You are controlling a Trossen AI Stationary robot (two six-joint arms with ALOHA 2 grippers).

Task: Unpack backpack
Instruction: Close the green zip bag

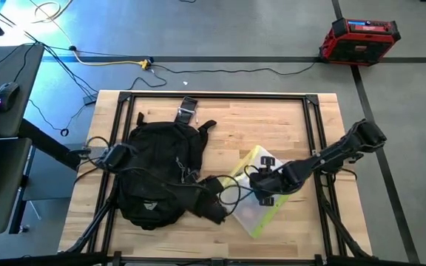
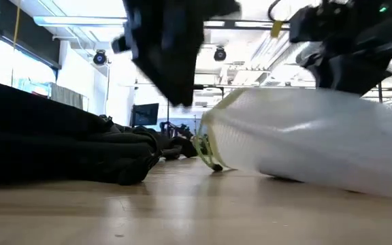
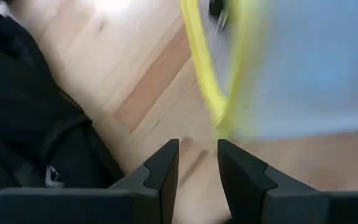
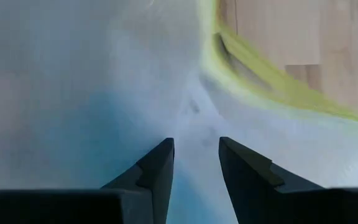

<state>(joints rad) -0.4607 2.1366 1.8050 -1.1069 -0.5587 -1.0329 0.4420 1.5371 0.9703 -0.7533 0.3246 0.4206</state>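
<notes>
Backpack (image 1: pixel 157 171), black and slumped flat, lies on the wooden table (image 1: pixel 220 118); I take it as landmark. Just beside its lower corner hovers my left end effector (image 3: pixel 197 163), fingers a narrow gap apart with nothing between them, bare wood below. Past that end effector lies a translucent pouch (image 1: pixel 261 193) with neon-yellow trim, near the backpack but not touching it. My right end effector (image 4: pixel 196 163) sits over the pouch on the side away from the backpack, fingers slightly parted above the plastic; whether they pinch it I cannot tell.
</notes>
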